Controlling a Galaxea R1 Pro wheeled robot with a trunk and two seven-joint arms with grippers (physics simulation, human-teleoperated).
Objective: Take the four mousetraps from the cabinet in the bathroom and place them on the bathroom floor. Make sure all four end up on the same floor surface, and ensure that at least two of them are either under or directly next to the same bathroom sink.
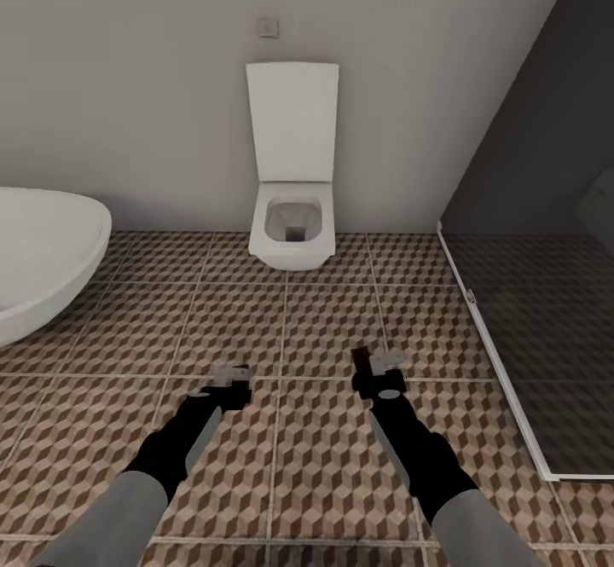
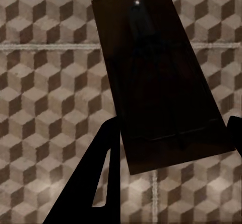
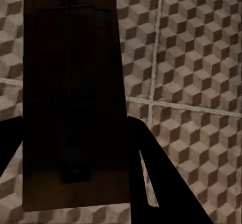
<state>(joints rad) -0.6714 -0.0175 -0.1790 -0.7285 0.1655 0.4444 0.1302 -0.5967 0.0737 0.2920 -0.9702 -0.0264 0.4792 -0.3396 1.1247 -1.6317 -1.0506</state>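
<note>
A: Looking down from the head: both arms out over the floor (image 1: 324, 328). Toilet (image 1: 292, 209) on the far wall, tub (image 1: 38, 251) at left, dark glass shower screen (image 1: 546, 337) at right.

B: End effectors?

A: Left end effector (image 1: 232, 377) and right end effector (image 1: 382, 371) hang above the tiles, well apart. Something small sits at each tip; too small to read from here.

B: Left wrist?

A: Dark flat mousetrap (image 2: 161, 82) gripped between the black fingers (image 2: 98, 173), closed on its near end. Board juts out tilted above the cube tiles.

B: Right wrist?

A: Same story. Second mousetrap (image 3: 73, 103) clamped between both fingers (image 3: 151, 168), held off the floor, a grout line crossing beneath.
</note>
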